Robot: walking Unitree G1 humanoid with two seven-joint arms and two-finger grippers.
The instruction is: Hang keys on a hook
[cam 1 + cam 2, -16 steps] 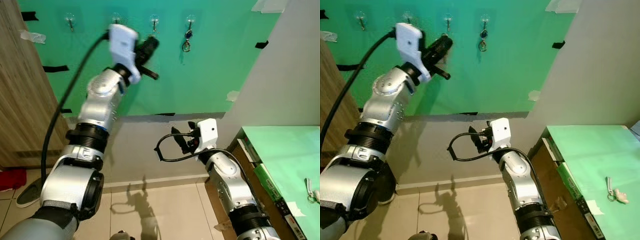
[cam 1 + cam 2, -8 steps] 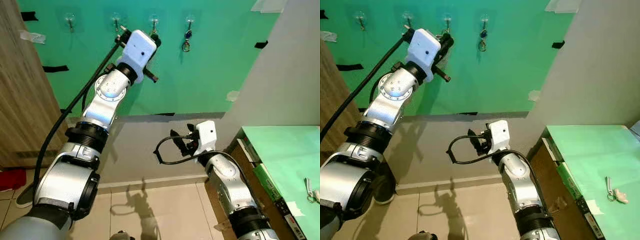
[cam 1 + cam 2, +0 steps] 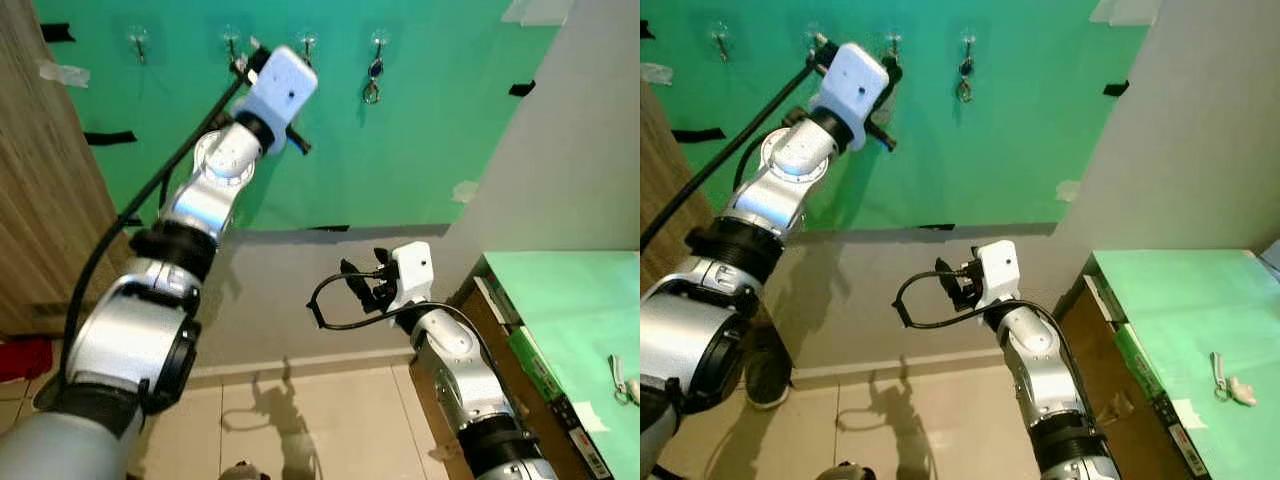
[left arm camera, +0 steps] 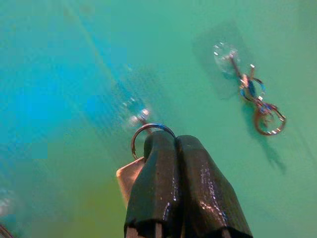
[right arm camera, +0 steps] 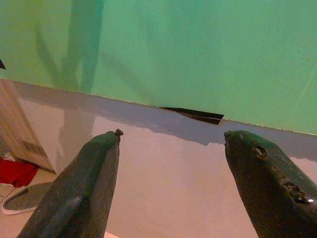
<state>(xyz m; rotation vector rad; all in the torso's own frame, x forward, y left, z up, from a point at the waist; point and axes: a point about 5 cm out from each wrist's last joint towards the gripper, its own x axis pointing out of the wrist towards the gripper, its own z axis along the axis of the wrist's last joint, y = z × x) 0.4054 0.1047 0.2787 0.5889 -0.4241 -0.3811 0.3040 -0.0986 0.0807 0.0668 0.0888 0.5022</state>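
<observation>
Fingers (image 4: 163,168) pinching key ring (image 4: 148,133) (beside hook (image 4: 136,115))

- Green sheet (image 3: 420,130) on wall, black tape (image 3: 108,137) at edges.
- Wooden panel (image 3: 45,200) at left.
- Grey wall (image 3: 570,150) at right.
- Green-topped table (image 3: 580,320) lower right, small white item (image 3: 622,380) on it.
- Red cloth (image 3: 25,357) and tiled floor (image 3: 330,420) below.

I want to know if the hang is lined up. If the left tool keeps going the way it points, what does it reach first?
Most likely the clear hook on the green wall: the left tool, shut on the key ring, points just below it. Depth is unclear, so the ring may already touch it.
</observation>
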